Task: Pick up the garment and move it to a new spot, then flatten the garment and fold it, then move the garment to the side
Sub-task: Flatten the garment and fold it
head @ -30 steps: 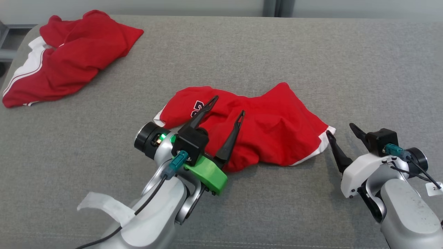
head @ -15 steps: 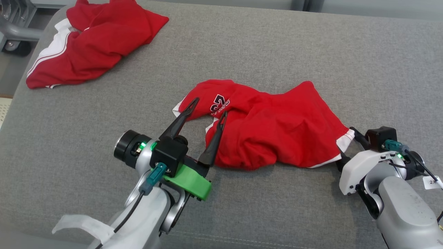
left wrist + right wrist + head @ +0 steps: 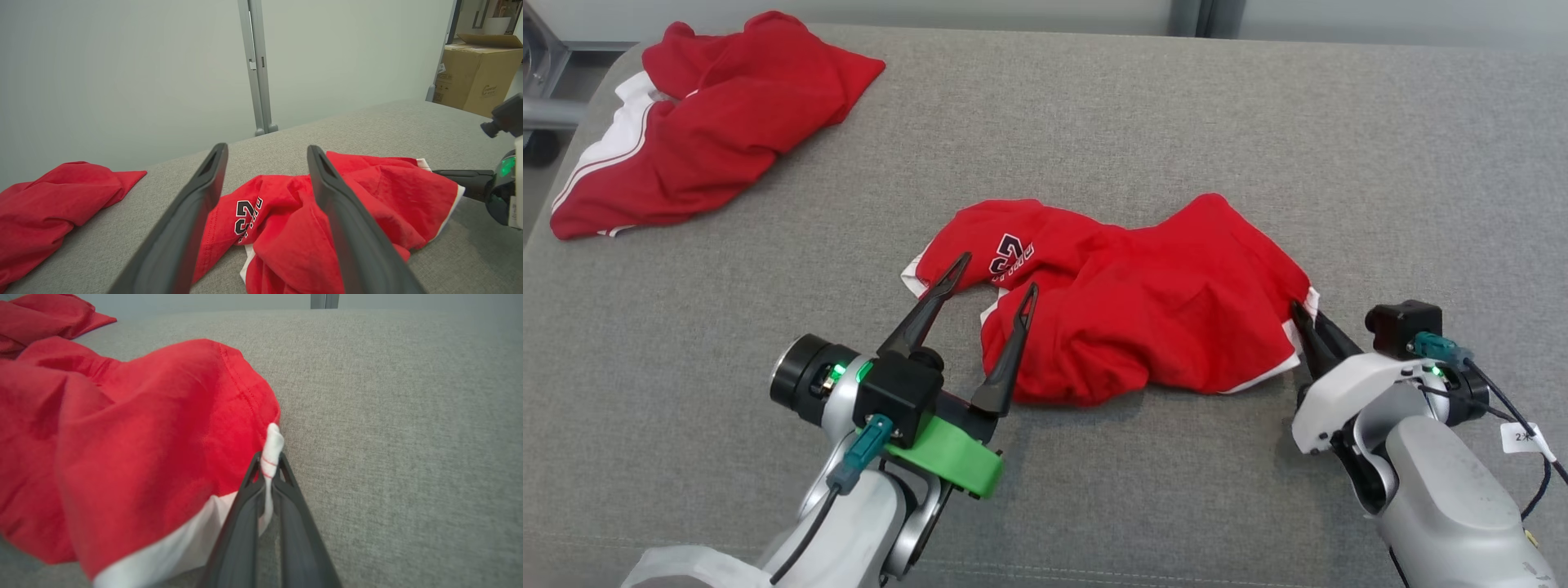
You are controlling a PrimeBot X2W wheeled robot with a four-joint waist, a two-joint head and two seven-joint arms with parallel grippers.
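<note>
- The garment (image 3: 1168, 327), a crumpled red piece with white trim and a dark printed number (image 3: 1009, 251), is lying in a heap near the middle of the grey fabric-covered counter (image 3: 1176, 122).
- The right gripper (image 3: 1300, 313) is pinching the garment's right-hand corner. Its two dark fingers are pressing together on the white hem (image 3: 273, 443), which is poking up between their tips in the right wrist view.
- The left gripper (image 3: 1001, 272) is standing wide open and holding nothing. Its fingers are pointing at the garment's left end, on either side of the printed number.
- The left fingertips are not touching the cloth but hovering well above it.
- In the left wrist view, the right gripper is reaching in from the right edge to the garment's white-edged corner.
- A second red garment (image 3: 686, 122) is lying bunched at the far left corner of the counter, well apart from the first.
- A cardboard box (image 3: 470, 77) is sitting beyond the counter's far right end.
</note>
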